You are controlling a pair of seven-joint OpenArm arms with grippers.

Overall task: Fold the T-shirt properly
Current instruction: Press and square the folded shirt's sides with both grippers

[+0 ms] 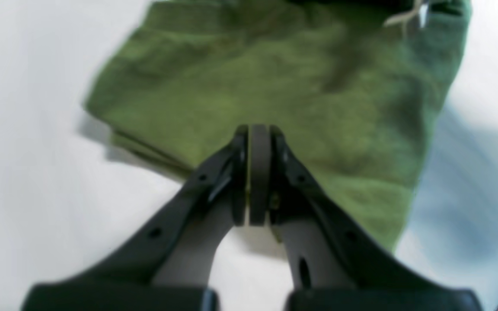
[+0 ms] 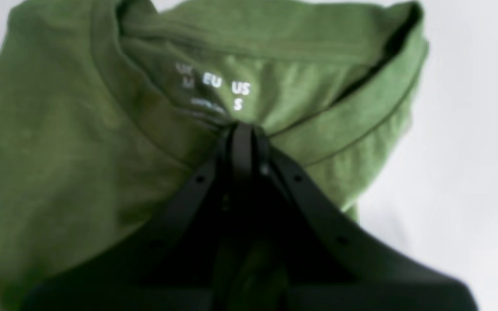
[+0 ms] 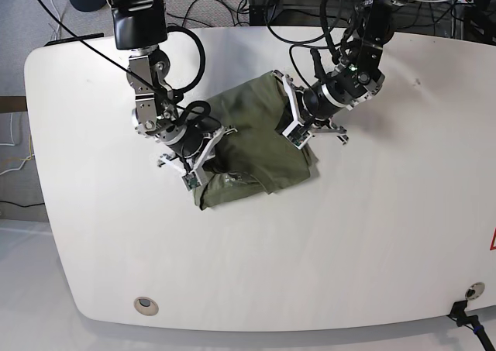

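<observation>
The right gripper (image 2: 242,129) sits pressed together at the ribbed collar; its wrist view shows the white size print (image 2: 223,88). The left gripper (image 1: 255,134), also closed, rests over soft folded cloth. The T-shirt (image 3: 256,146) lies bunched mid-bench (image 3: 349,242), arms at 9 and 2 o'clock

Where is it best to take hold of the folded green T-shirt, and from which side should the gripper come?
Probably at the loose right-hand edge of the T-shirt in the right wrist view, coming from the bare table beside it. The layers there stack and lift slightly, so a jaw could slide under; the collar side lies flat.
</observation>
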